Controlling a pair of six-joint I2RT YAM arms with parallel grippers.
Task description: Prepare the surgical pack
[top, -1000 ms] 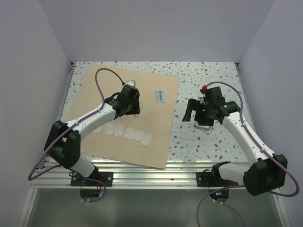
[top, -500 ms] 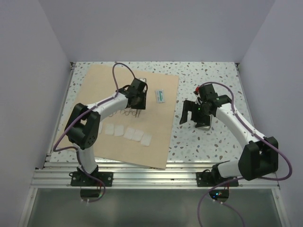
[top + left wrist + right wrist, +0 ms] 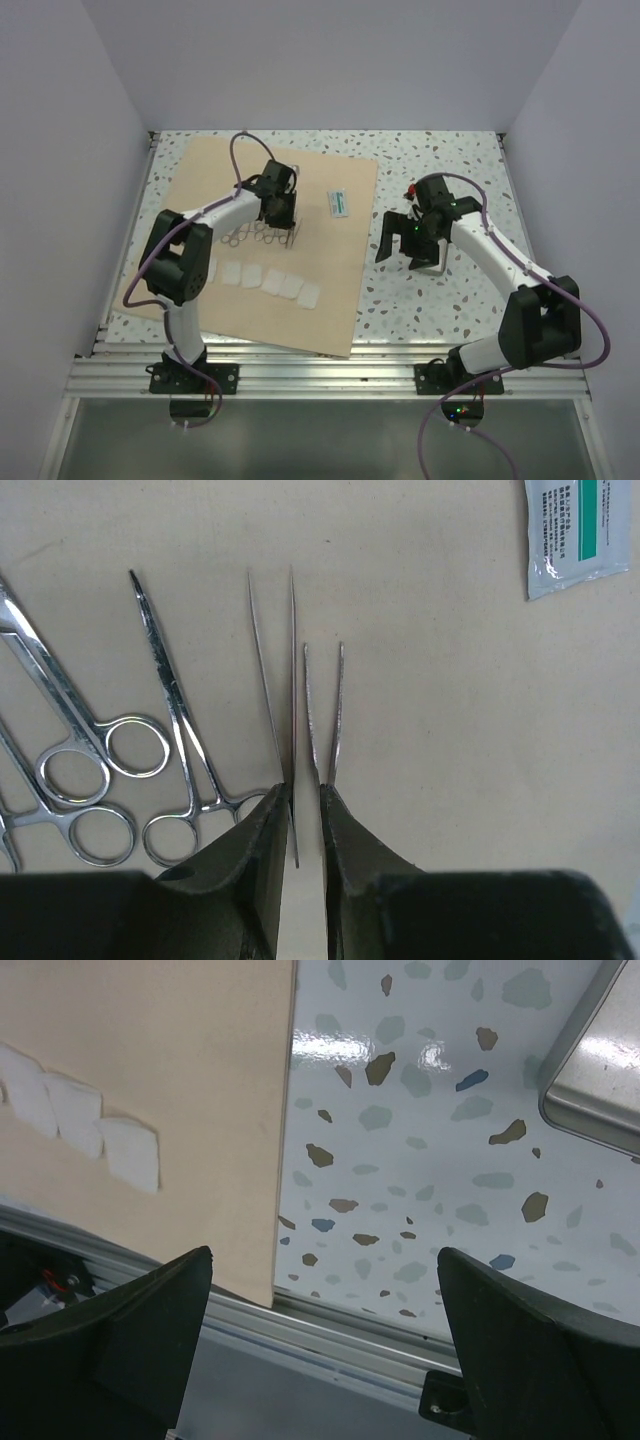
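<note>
Steel tweezers (image 3: 293, 700) lie on tan wrap (image 3: 460, 780) between narrowly parted left jaws; right jaws gape empty.

You have mirror-bright steel on the clamps (image 3: 175, 715) and tweezers (image 3: 292, 680), and a matt, cloth-like tan sheet (image 3: 450, 780). Upper right, the packet (image 3: 575, 530) is glossy plastic. The speckled counter (image 3: 420, 1190) shines; the tray (image 3: 600, 1070) is satin metal; the gauze squares (image 3: 130, 1155) look soft and matt.

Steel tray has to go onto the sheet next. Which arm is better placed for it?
Probably right. The right gripper hangs over the tabletop with jaws wide open, the tray just beside it. The left gripper is over the sheet, jaws narrow astride the tweezers.
</note>
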